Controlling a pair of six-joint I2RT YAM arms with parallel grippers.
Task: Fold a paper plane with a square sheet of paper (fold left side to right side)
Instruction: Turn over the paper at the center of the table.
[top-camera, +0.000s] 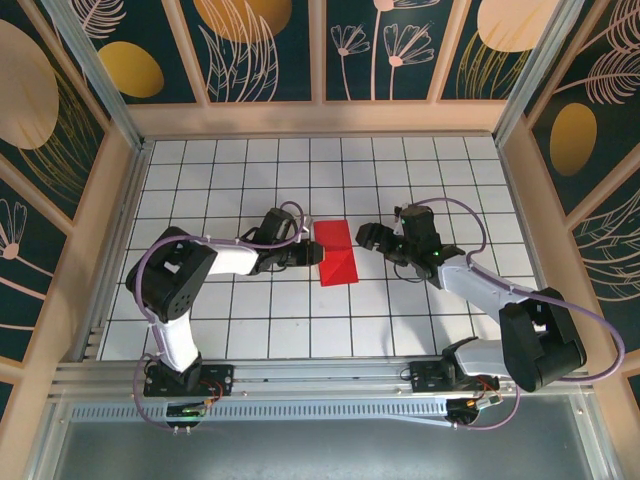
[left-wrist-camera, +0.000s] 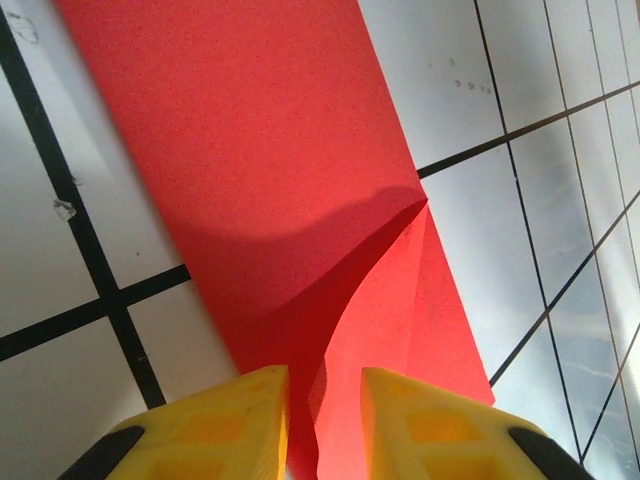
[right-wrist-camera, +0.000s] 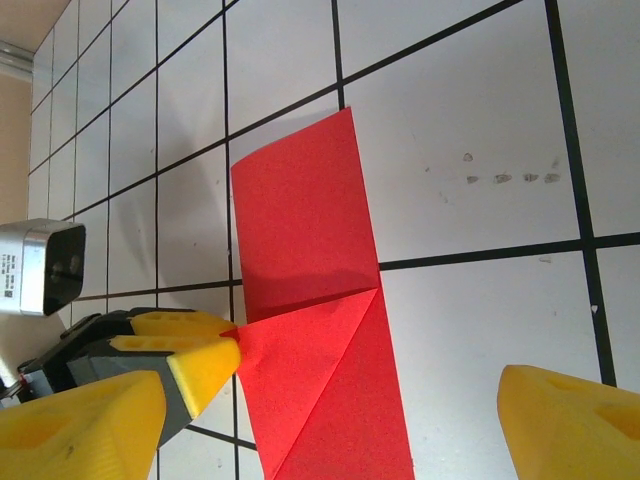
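The square sheet of paper (top-camera: 335, 255) lies mid-table as a bright red folded strip, with one corner turned in as a triangular flap (right-wrist-camera: 310, 350). My left gripper (top-camera: 312, 257) is at the strip's left edge. In the left wrist view its yellow fingers (left-wrist-camera: 240, 420) stand a narrow gap apart, and the raised flap edge (left-wrist-camera: 330, 380) rises between them. My right gripper (top-camera: 372, 238) hovers just right of the paper, open wide, with nothing between its fingers (right-wrist-camera: 570, 420). The right wrist view shows the left gripper's tip (right-wrist-camera: 225, 345) touching the flap's corner.
The white gridded table (top-camera: 250, 320) is walled by wooden rails and patterned panels. Both arm bases stand at the near edge on an aluminium rail (top-camera: 320, 375). Free tiles lie in front of and behind the paper.
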